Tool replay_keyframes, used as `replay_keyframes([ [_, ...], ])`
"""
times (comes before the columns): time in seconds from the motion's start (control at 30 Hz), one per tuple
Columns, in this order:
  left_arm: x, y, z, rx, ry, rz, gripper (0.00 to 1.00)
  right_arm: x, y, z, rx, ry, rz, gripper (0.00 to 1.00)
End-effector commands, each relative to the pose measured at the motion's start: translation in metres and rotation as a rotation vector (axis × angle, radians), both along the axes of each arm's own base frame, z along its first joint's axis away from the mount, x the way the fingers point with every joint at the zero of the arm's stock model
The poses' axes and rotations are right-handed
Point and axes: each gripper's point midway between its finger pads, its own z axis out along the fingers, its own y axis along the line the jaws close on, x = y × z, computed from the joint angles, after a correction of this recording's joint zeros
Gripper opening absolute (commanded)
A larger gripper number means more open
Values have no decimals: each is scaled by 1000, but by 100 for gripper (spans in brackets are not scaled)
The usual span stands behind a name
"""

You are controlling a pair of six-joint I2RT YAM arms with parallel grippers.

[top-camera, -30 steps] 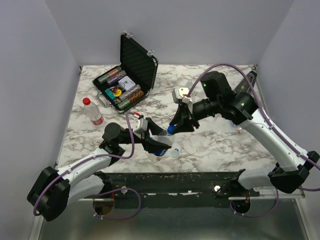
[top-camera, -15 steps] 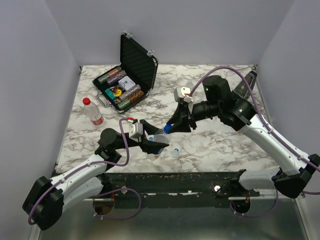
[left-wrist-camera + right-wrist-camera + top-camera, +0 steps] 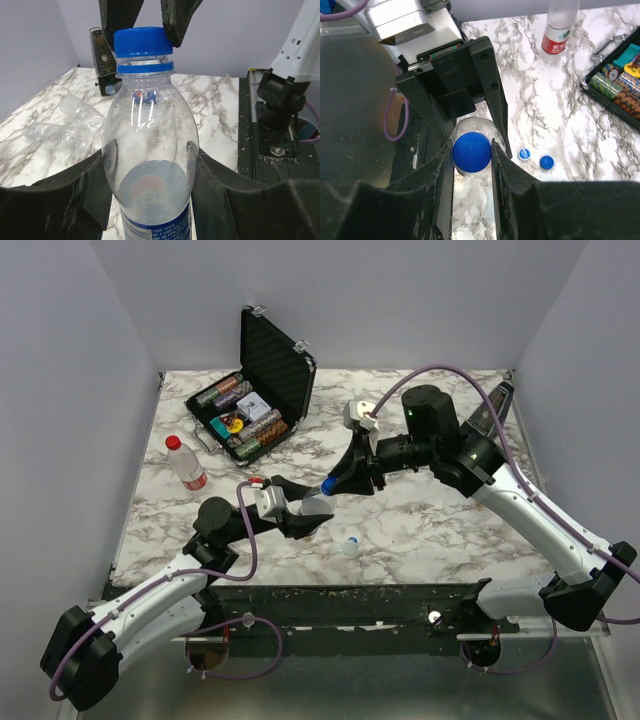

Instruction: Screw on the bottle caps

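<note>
Right tool: clamped on the blue cap, dark fingers pressed to its two sides, shown from the right wrist straight down onto the cap's round top. Cap seated on the neck of the clear bottle, above a blue ring, with a strip of blue label at the bottle's lower end. Left tool: closed around that bottle's body, one finger against each flank, holding it tilted with the cap end up and toward the right arm. All of this over the middle of the counter, somewhat nearer the near edge; no telling whether the bottle's base touches the marble. Just beside, toward the near edge: a pale-centred blue cap and a plain blue cap, lying loose, close together but apart. Out by the left edge: a second bottle, clear, with a red-and-white label and a red cap on it, well apart from both tools. Toward the far left corner: an open black case, lid raised, rows of coloured chips in its tray. In the left wrist view, beyond the held bottle: a crumpled bottle, clear, lying on the marble.
</note>
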Motion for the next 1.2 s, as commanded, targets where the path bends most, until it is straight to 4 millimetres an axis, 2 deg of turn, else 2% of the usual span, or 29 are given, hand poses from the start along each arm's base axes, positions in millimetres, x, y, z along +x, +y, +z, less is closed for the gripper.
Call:
replay_keyframes([
  [0.0, 22, 17, 71, -119, -195, 182, 0, 14, -9, -29, -121, 97, -124, 5],
  [0.1, 32, 20, 79, -115, -216, 248, 0, 27, -10, -30, -129, 104, -213, 4],
  [0.3, 54, 20, 75, -54, -233, 373, 0, 52, -13, -34, -127, 155, -410, 4],
  [0.7, 84, 34, 46, 47, -219, 552, 0, 68, -12, -53, -139, 267, -632, 1],
  [0.9, 97, 44, 33, 65, -158, 639, 0, 71, -5, -52, -110, 283, -663, 1],
  [1.0, 97, 40, 28, 84, -128, 619, 0, 71, -5, -43, -82, 273, -665, 11],
  [1.1, 94, 32, 20, 112, -90, 570, 0, 65, -8, -19, -39, 226, -631, 42],
  [1.17, 91, 26, 16, 127, -64, 536, 0, 60, -13, 1, -5, 186, -605, 56],
])
